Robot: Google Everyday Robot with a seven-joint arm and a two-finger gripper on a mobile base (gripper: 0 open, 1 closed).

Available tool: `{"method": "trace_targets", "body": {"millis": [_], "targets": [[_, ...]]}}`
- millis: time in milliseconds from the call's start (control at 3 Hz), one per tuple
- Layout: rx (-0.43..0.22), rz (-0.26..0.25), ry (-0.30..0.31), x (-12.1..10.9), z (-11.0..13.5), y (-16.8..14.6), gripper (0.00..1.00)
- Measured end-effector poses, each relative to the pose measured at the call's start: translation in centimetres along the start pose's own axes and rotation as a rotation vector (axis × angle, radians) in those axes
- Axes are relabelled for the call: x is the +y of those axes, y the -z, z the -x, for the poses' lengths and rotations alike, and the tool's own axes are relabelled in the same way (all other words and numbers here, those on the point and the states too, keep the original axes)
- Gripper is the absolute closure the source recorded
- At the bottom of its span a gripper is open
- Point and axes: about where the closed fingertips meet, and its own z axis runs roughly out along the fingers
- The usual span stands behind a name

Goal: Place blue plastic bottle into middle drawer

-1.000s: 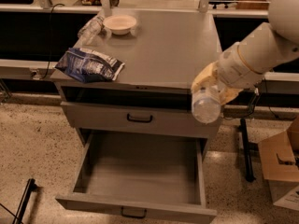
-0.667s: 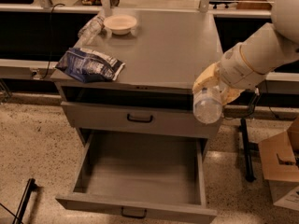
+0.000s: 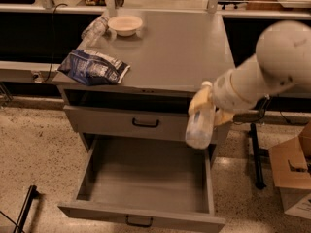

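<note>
Camera view: gripper [image 3: 206, 107] jaws clamped around bottle [image 3: 199, 125], its long axis near-upright, cap up, base down, above open drawer's [image 3: 146, 176] right side.

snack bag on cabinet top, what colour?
The snack bag: dark blue, white print; camera view. The gripper holds the blue plastic bottle above the open middle drawer.

Cap-up blue plastic bottle [image 3: 198, 127] clamped in hand [image 3: 206, 105] above right edge, open middle drawer [image 3: 146, 176].

Yellow end effector [image 3: 206, 109] above grey middle drawer [image 3: 146, 174], white-capped blue plastic bottle [image 3: 198, 128]
</note>
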Motion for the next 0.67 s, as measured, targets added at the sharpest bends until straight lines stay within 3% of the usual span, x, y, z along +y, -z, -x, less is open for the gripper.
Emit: {"method": "trace_targets", "body": {"millis": [333, 667], "targets": [[0.005, -0.096, 0.044, 2.6, 2.3, -5.3, 1.00], [0.005, -0.181, 0.137, 3.5, 3.5, -8.5, 1.00]]}}
